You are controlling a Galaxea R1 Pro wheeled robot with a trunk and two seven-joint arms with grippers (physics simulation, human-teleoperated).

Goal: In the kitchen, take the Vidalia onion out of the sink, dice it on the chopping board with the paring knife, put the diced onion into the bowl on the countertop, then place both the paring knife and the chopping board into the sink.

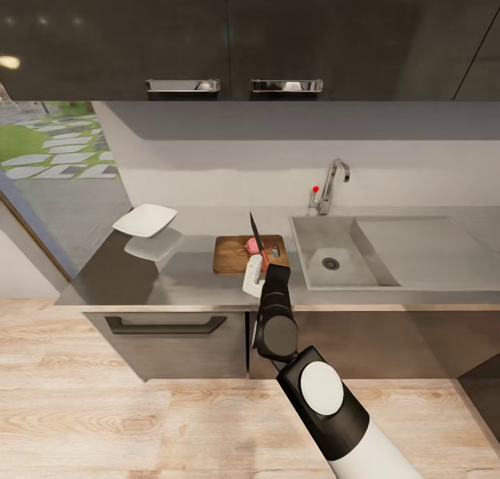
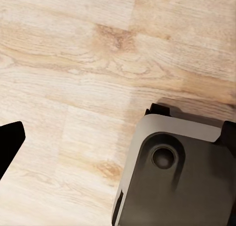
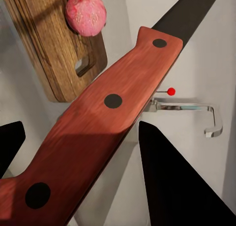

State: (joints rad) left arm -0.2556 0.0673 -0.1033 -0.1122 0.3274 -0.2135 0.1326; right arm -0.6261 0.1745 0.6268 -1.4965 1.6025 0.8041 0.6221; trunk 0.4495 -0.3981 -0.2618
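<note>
The pinkish Vidalia onion [image 1: 250, 244] [image 3: 86, 13] lies whole on the brown chopping board [image 1: 232, 255] [image 3: 51, 54], near the end with the slot hole. My right gripper [image 1: 255, 273] [image 3: 81, 130] is shut on the paring knife's reddish handle [image 1: 264, 259] [image 3: 113, 100]. It hovers at the board's front edge, with the dark blade [image 1: 255, 230] rising over the onion. The white bowl [image 1: 145, 220] sits at the countertop's [image 1: 173, 278] left end. The grey sink [image 1: 312, 243] lies right of the board. In the left wrist view my left gripper [image 2: 120, 137] hangs open over the floor.
A chrome faucet [image 1: 332, 182] [image 3: 189, 107] with a red-tipped lever stands behind the sink, and a drainboard [image 1: 417, 246] extends to its right. Dark upper cabinets [image 1: 229, 41] hang above. My own base [image 2: 177, 172] stands on the wooden floor [image 1: 104, 423] below the left gripper.
</note>
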